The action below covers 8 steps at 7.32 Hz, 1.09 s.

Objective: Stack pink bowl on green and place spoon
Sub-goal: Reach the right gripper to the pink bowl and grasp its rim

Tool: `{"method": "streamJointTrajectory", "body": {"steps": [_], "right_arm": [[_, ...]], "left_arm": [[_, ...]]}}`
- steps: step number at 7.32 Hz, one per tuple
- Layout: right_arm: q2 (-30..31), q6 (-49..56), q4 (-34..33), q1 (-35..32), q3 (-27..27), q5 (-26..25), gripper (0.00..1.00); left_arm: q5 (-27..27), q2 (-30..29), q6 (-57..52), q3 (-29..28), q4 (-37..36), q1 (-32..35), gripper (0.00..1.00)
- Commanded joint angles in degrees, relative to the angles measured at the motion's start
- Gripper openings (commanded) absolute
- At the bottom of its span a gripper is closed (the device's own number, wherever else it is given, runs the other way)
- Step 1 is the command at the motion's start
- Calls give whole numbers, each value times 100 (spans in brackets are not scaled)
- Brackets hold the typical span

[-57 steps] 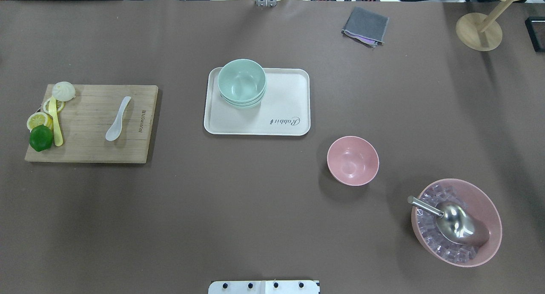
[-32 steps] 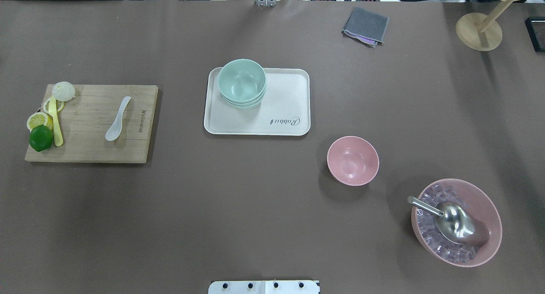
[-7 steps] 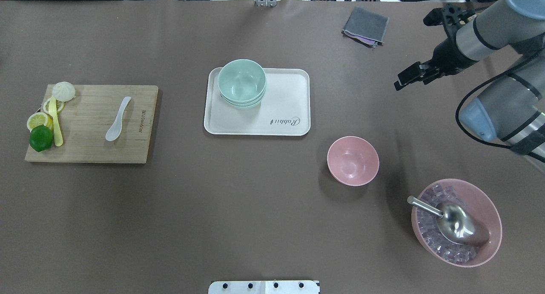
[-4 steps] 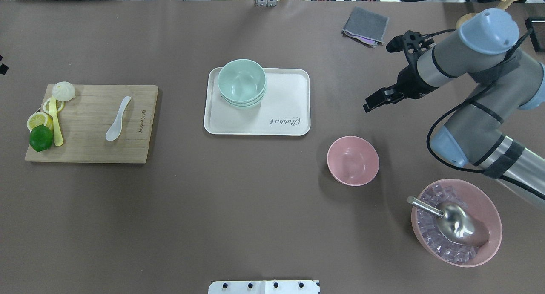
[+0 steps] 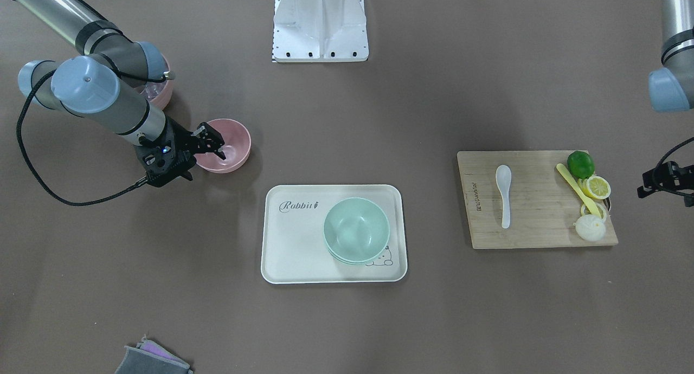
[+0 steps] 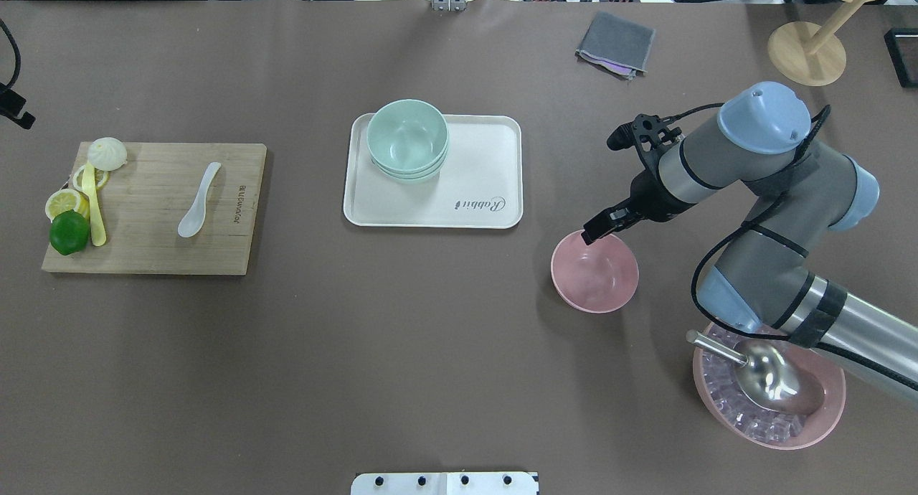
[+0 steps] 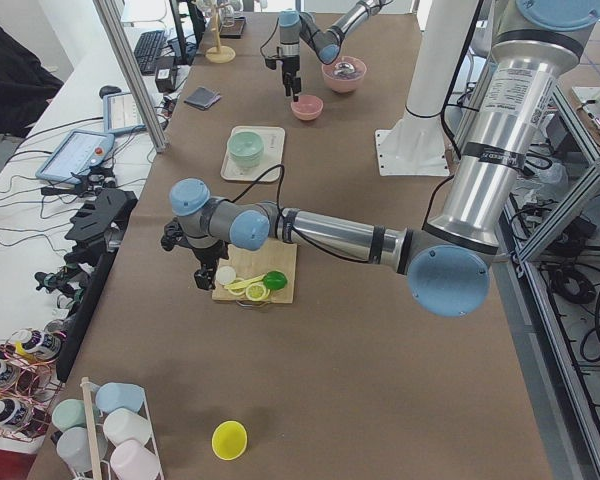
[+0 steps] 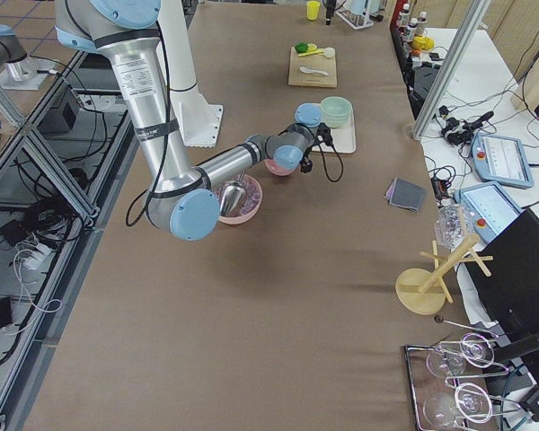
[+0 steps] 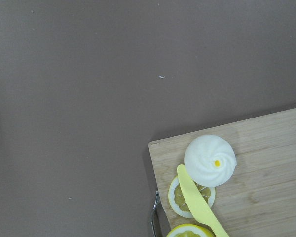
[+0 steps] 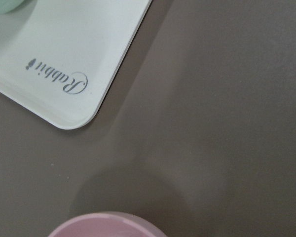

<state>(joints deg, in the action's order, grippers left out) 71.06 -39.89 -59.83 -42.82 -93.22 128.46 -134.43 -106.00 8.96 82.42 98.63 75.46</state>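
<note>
The pink bowl (image 6: 594, 276) stands empty on the table, right of the white tray (image 6: 473, 186). Stacked green bowls (image 6: 407, 138) sit on the tray's far left corner. The white spoon (image 6: 199, 201) lies on the wooden cutting board (image 6: 143, 251) at the left. My right gripper (image 6: 599, 226) hovers at the pink bowl's far rim, and its jaws look open and empty in the front-facing view (image 5: 211, 141). My left gripper (image 6: 14, 111) is at the table's left edge beyond the board; its jaws are not clear. The left wrist view shows the board's corner (image 9: 266, 148).
A steamed bun (image 6: 107, 153), lemon slices, a lime and a yellow knife (image 6: 93, 208) lie on the board's left end. A large pink bowl of ice (image 6: 817, 416) with a metal scoop (image 6: 771, 376) sits under my right arm. A grey cloth (image 6: 616, 43) and a wooden stand (image 6: 807, 50) are at the back.
My right arm has swung in from the back right and come down to the pink bowl's far rim. My left gripper has come into view at the left edge. Bowls and spoon have not moved.
</note>
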Motion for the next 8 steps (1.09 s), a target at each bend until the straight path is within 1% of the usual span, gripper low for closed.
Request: {"method": "streamJointTrajectory", "body": {"steps": [1, 2, 3, 5, 6, 7, 8], "right_arm": [[180, 59, 7, 72, -3, 12, 50], [198, 60, -2, 72, -3, 21, 14], [224, 42, -11, 55, -3, 21, 0], [313, 7, -11, 55, -3, 73, 0], [252, -2, -46, -76, 5, 370, 0], [120, -28, -64, -364, 14, 790, 0], [6, -402, -55, -559, 32, 977, 0]], "left_arm": [[-13, 1, 45, -68, 130, -5, 98], [-13, -8, 36, -68, 130, -5, 98], [-13, -8, 36, -68, 130, -5, 98], [-13, -8, 36, -68, 130, -5, 98], [-13, -8, 36, -68, 130, -40, 98], [-13, -17, 45, -68, 139, -136, 97], [-13, -121, 201, -103, 182, -346, 98]]}}
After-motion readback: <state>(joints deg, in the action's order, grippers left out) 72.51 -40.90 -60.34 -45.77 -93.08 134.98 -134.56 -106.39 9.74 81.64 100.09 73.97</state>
